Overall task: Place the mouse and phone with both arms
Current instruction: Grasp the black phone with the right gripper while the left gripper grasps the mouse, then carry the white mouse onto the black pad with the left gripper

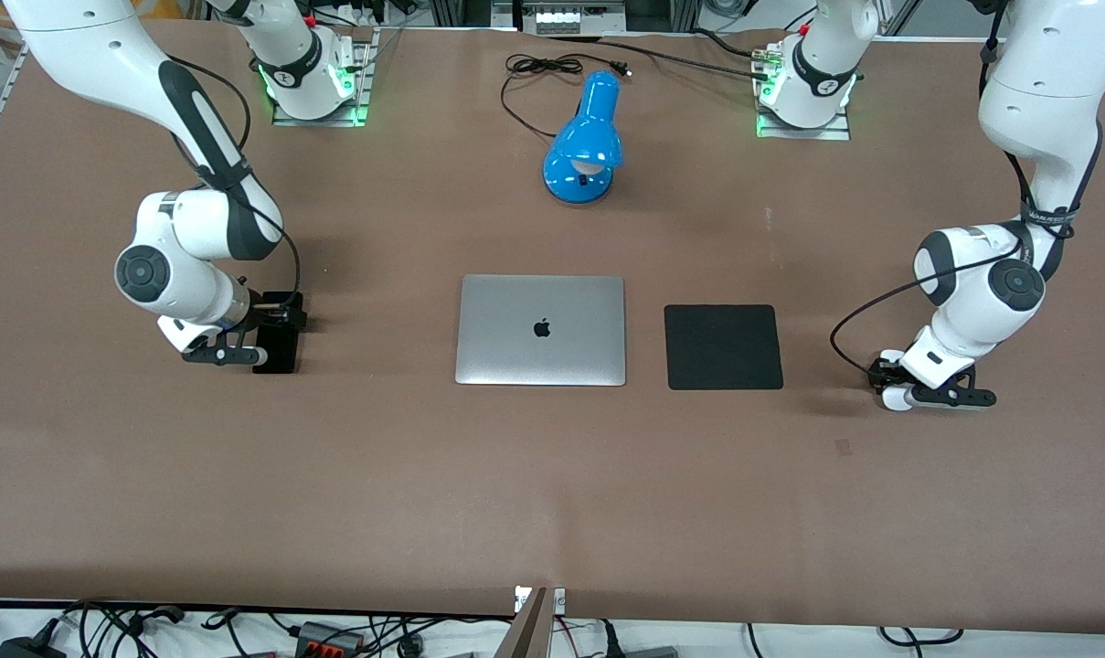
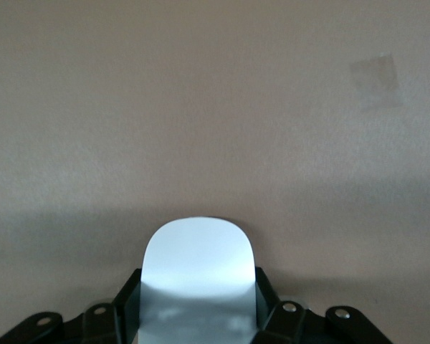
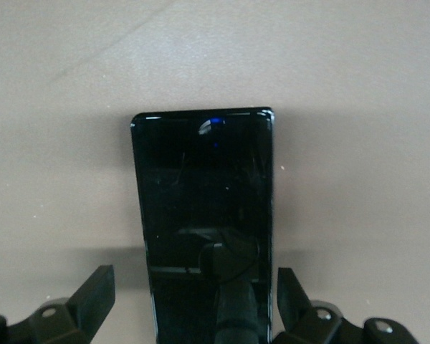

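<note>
A white mouse (image 2: 197,261), glossy black phone (image 3: 204,222), silver laptop (image 1: 540,329), black square pad (image 1: 723,347) and bright blue lamp (image 1: 587,142) sit on a brown bench (image 1: 424,475).

I count two arms, my left arm (image 1: 1018,137) and my right arm (image 1: 141,110), and each carries one gripper, so two grippers: the left gripper (image 1: 899,388) and the right gripper (image 1: 264,343). There is one mouse (image 2: 197,261) and one phone (image 3: 204,215). On the table (image 1: 552,493) I see also one laptop (image 1: 541,330), one black pad (image 1: 723,347) and one blue lamp (image 1: 585,142).
</note>
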Robot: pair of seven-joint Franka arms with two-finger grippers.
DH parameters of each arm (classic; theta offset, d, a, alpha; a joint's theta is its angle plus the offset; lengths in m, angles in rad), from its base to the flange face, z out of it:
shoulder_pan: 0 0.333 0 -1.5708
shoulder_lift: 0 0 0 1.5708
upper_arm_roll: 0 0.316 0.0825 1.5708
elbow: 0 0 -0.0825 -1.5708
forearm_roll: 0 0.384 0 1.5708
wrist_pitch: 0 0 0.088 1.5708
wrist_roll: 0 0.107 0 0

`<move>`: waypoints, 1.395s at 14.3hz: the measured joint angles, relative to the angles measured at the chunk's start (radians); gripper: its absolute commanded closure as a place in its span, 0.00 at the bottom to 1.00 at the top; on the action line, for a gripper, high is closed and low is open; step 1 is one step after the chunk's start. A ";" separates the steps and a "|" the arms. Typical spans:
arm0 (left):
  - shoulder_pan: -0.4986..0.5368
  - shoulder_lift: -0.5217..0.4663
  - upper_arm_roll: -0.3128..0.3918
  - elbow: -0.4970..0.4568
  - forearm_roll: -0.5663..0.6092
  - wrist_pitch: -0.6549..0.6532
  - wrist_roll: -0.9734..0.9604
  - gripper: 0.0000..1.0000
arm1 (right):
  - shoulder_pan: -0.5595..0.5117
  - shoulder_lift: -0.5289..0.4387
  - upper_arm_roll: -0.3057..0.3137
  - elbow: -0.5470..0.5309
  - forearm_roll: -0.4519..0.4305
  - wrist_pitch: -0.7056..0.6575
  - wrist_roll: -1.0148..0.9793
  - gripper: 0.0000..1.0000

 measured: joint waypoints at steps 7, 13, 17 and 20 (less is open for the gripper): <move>-0.033 -0.032 -0.007 0.294 0.000 -0.530 -0.001 0.68 | -0.001 0.000 -0.003 -0.029 0.000 0.043 -0.042 0.00; -0.241 -0.036 -0.017 0.416 -0.001 -0.758 -0.206 0.68 | -0.001 0.000 -0.006 -0.037 0.000 0.043 -0.042 0.00; -0.413 -0.014 -0.019 0.384 0.000 -0.719 -0.418 0.70 | -0.002 0.000 -0.011 -0.039 0.000 0.043 -0.043 0.00; -0.470 -0.001 -0.018 0.264 0.000 -0.504 -0.512 0.70 | -0.006 0.000 -0.013 -0.041 0.000 0.043 -0.043 0.00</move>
